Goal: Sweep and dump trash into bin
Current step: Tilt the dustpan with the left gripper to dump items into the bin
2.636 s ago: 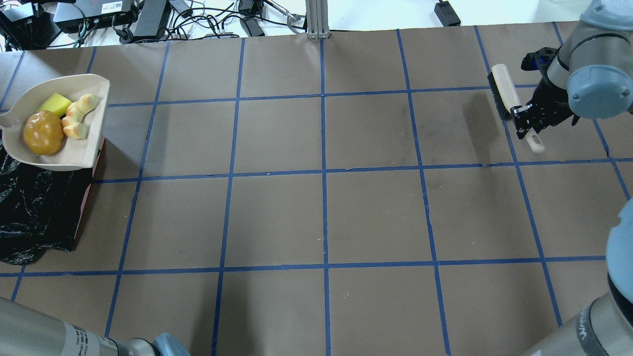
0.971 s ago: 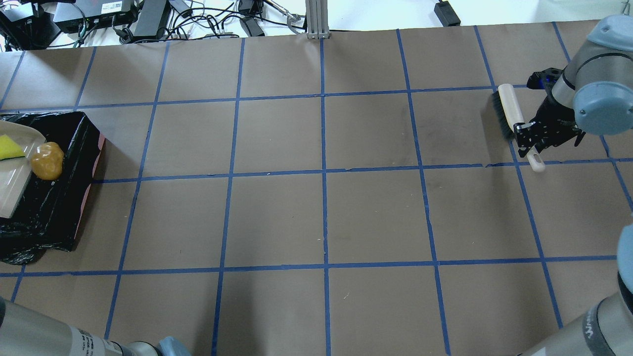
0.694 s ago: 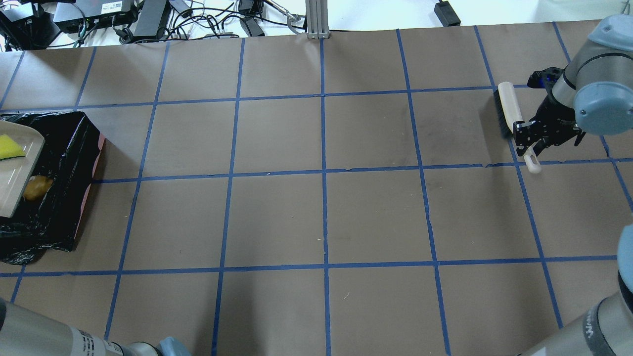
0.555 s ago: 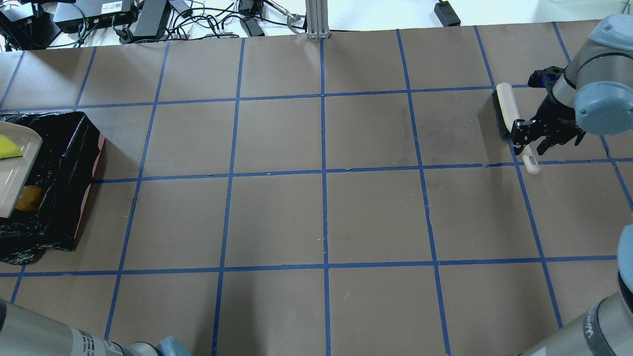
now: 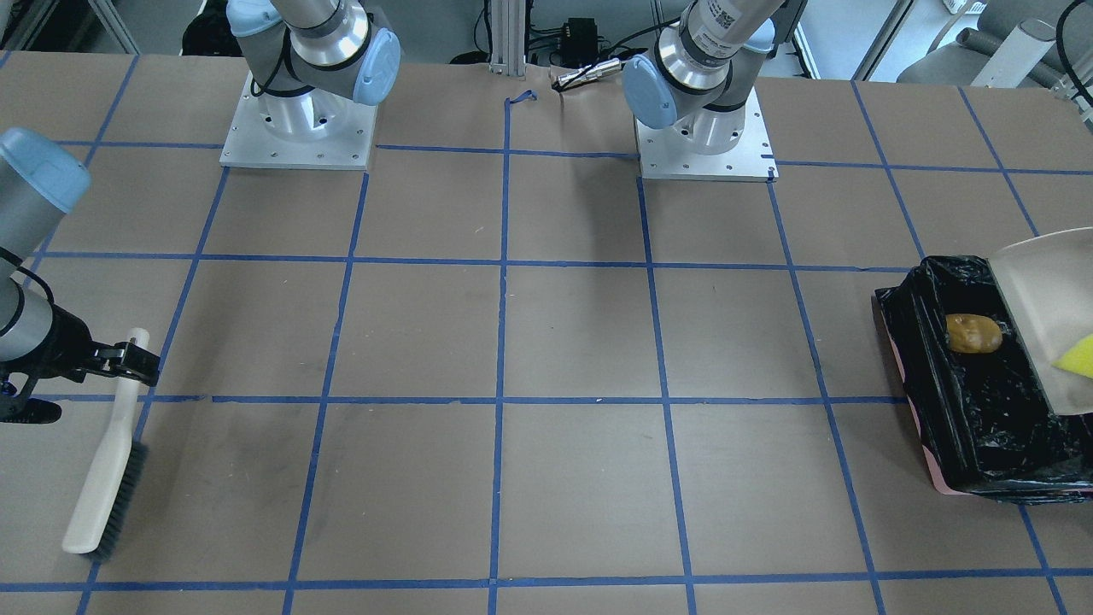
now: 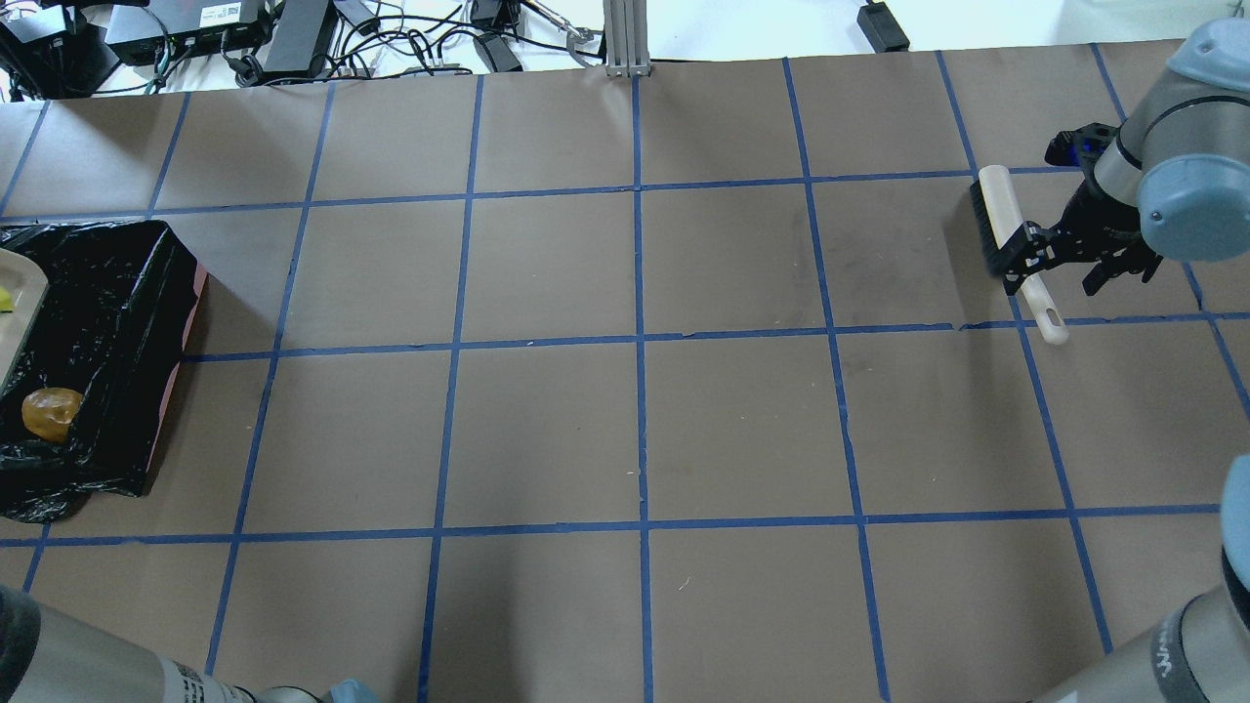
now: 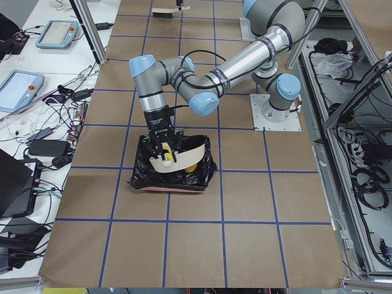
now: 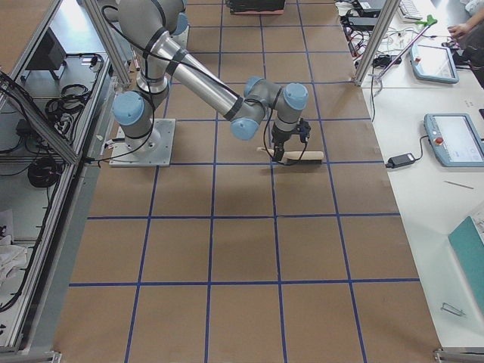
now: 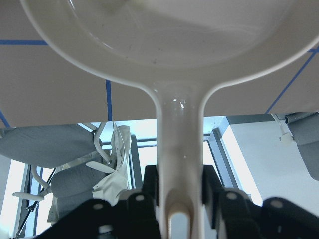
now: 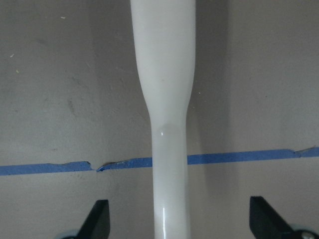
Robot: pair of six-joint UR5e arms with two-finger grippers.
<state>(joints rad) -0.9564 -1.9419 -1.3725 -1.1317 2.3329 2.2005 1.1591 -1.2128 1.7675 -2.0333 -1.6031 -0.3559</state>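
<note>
The bin (image 6: 107, 293) (image 5: 973, 418), lined with a black bag, stands at the table's left end. Of the trash, a golden-brown lump (image 6: 51, 413) (image 5: 973, 334) lies inside it. A yellow-green sponge (image 5: 1078, 356) still clings to the beige dustpan (image 5: 1046, 290) (image 9: 164, 45), which is tilted steeply over the bin. My left gripper (image 9: 179, 199) is shut on the dustpan's handle. At the far right the brush (image 6: 1006, 220) (image 5: 107, 465) lies on the table. My right gripper (image 6: 1053, 268) (image 10: 182, 219) straddles its handle, open, with both fingers well clear of it.
Brown paper with a blue tape grid covers the table (image 6: 635, 420). Cables and power boxes (image 6: 225, 34) lie beyond the far edge. The two arm bases (image 5: 299, 128) stand on the robot's side. Only a sliver of the dustpan (image 6: 15, 303) shows at the overhead view's left edge.
The dustpan tipped and drew left over the bin. The golden-brown lump slid off it into the bag. My right gripper opened and let go of the brush handle.
</note>
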